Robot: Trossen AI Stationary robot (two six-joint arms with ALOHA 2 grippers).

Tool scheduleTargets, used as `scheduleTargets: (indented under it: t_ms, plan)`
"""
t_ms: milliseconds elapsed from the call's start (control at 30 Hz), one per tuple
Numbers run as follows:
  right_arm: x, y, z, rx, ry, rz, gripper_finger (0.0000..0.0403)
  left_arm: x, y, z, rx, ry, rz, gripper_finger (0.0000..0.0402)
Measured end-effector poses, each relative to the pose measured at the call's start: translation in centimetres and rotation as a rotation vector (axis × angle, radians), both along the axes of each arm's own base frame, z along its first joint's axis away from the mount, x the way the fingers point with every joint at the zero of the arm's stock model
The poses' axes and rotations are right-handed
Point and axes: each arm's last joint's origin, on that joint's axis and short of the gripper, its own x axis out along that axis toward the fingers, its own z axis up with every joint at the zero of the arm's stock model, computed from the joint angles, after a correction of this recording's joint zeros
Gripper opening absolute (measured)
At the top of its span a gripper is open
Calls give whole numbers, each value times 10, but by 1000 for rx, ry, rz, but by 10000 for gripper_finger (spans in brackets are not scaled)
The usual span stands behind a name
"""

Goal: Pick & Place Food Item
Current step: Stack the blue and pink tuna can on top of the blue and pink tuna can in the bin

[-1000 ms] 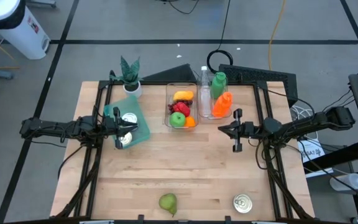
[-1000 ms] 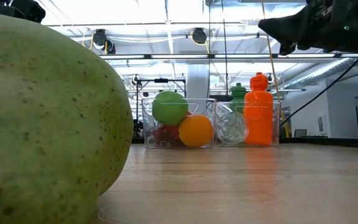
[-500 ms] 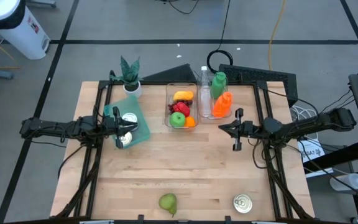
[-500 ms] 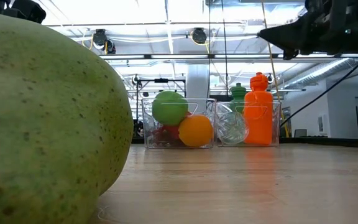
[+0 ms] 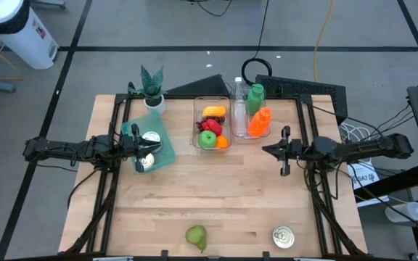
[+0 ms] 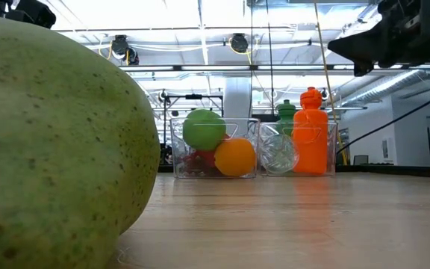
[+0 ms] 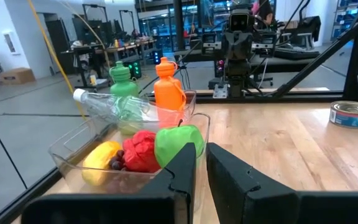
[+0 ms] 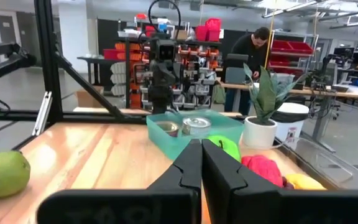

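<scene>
A green pear [image 5: 196,235] rests on its side near the table's near edge and fills the left of the low view [image 6: 51,149]; it also shows in the right wrist view [image 8: 2,174]. A clear bin [image 5: 196,116] at the far middle holds a green apple [image 5: 207,139], an orange, a red fruit and a banana. My left gripper [image 5: 157,148] hovers over a teal tray [image 5: 167,151], its fingers a narrow gap apart [image 7: 201,152]. My right gripper [image 5: 265,150] hangs in the air at the table's right, shut [image 8: 201,149], pointing toward the table's left.
A second clear bin [image 5: 267,134] beside the fruit holds an orange bottle [image 5: 258,122], a green one and a clear one. Cans lie in the teal tray; another can [image 5: 283,237] stands near the near right corner. A potted plant [image 5: 152,87] stands at the far left.
My right gripper has drawn back a little toward the table's right edge, still shut and level. The left arm and all the objects have stayed where they were.
</scene>
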Motion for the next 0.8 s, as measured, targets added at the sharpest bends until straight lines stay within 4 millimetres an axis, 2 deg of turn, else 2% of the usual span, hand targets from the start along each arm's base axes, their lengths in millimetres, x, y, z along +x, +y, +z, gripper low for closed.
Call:
scheduleTargets:
  t_ms: [800]
  plan:
    - [1, 0, -2, -4, 22, 0, 0, 0, -1, 0, -7, -2, -22, 49]
